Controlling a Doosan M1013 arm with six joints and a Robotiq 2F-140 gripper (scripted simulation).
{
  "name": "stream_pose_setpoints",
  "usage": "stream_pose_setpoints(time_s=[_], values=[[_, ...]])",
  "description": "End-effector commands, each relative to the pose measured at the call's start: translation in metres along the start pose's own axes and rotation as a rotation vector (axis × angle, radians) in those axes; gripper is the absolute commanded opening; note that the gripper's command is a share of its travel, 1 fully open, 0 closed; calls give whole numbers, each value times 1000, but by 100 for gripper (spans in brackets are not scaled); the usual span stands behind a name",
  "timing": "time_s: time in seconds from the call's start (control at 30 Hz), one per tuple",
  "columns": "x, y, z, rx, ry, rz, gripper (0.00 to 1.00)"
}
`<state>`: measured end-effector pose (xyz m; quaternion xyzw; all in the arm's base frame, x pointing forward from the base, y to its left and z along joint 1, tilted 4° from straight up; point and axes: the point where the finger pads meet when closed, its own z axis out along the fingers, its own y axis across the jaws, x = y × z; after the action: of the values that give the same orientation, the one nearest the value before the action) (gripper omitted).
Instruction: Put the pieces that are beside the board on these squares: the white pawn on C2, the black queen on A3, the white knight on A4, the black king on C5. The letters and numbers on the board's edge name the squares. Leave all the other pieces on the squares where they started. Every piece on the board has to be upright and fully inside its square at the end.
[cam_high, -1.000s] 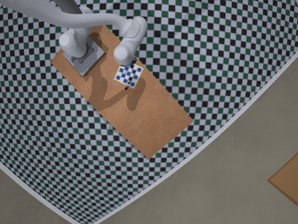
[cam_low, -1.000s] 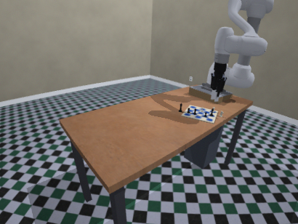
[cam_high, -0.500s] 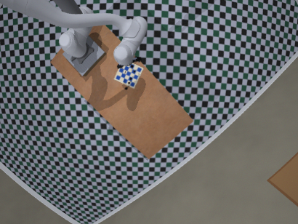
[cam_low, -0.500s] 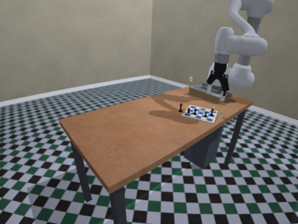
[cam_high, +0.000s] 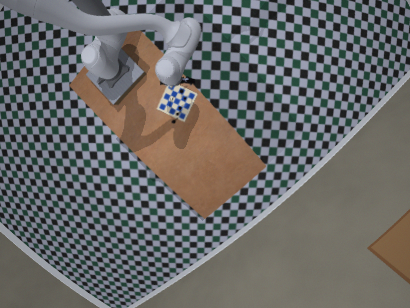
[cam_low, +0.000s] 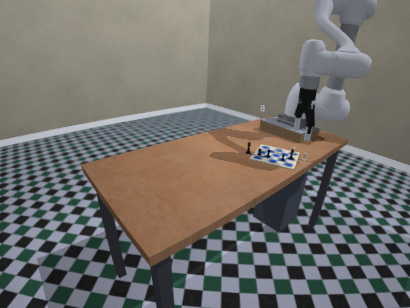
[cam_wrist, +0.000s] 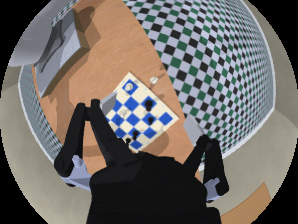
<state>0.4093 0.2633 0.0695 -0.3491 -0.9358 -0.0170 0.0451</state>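
Note:
The small chess board (cam_low: 272, 164) (cam_high: 161, 106) (cam_wrist: 143, 96) lies on the wooden table near the robot's base. Several black pieces (cam_low: 283, 157) stand upright on it, and a white piece (cam_wrist: 129, 87) stands near one corner. A tall black piece (cam_low: 248, 148) (cam_high: 174, 120) stands on the table beside the board's left side. A small white piece (cam_low: 305, 157) (cam_wrist: 154, 80) stands on the table beside the opposite side. My gripper (cam_low: 306, 119) (cam_wrist: 152, 109) is open and empty. It hangs well above the board. I cannot tell the piece types at this size.
The table (cam_low: 175, 190) (cam_high: 210, 165) stretches long toward the near side. The robot's grey base block (cam_low: 282, 125) (cam_high: 115, 80) sits at the table's far end, just behind the board. The table edge runs close past the small white piece.

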Motion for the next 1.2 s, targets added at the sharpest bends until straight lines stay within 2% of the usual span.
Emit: stream_pose_setpoints(time_s=[0.0,0.07,0.1,0.17,0.27,0.3,1.17], values=[[27,-3,7,5,-20,278,100],[27,-3,7,5,-20,278,100],[33,-3,9,5,-25,404,100],[40,-4,11,4,-25,488,100],[42,-5,12,3,-25,518,100],[42,-5,12,3,-25,518,22],[42,-5,12,3,-25,518,22]])
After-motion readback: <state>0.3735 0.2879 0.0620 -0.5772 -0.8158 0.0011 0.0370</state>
